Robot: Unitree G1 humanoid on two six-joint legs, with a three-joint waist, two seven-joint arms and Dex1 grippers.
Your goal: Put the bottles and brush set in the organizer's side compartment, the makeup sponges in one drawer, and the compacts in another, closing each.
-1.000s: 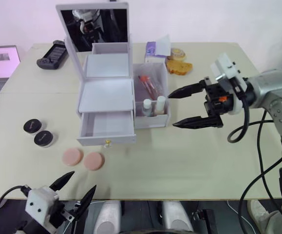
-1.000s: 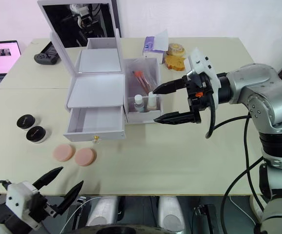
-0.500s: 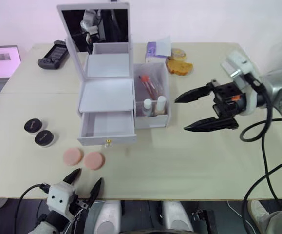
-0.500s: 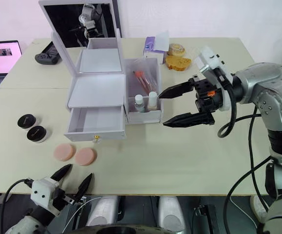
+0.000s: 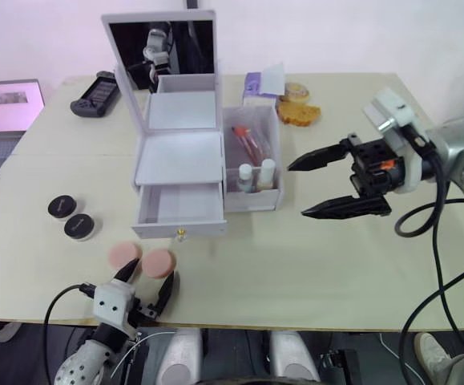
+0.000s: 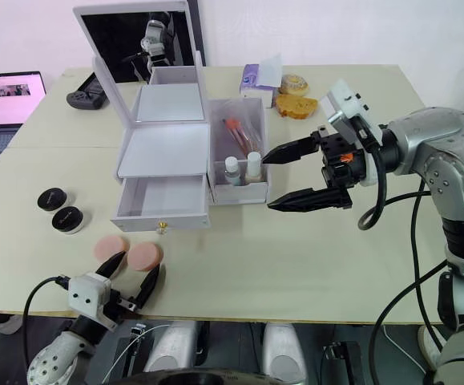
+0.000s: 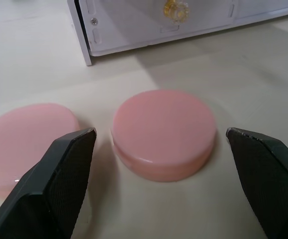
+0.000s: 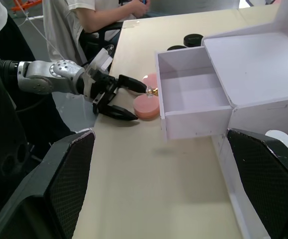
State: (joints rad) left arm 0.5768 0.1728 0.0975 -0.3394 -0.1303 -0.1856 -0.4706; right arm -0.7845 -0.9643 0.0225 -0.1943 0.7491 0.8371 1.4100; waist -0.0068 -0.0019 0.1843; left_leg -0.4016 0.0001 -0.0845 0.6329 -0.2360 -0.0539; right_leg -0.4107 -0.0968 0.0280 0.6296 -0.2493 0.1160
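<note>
Your left gripper (image 5: 145,281) sits spread wide at the table's near edge, straddling one pink sponge (image 5: 158,262), its twin (image 5: 123,255) alongside. From the left wrist, you see that sponge (image 7: 163,133) between the fingers, untouched. Your right gripper (image 6: 289,176) hangs open beside the organizer (image 6: 166,164), bottom drawer (image 6: 162,204) open.

2 sponges (image 5: 158,262) – 2 compacts (image 5: 78,226) – 2 bottles (image 5: 267,173).
</note>
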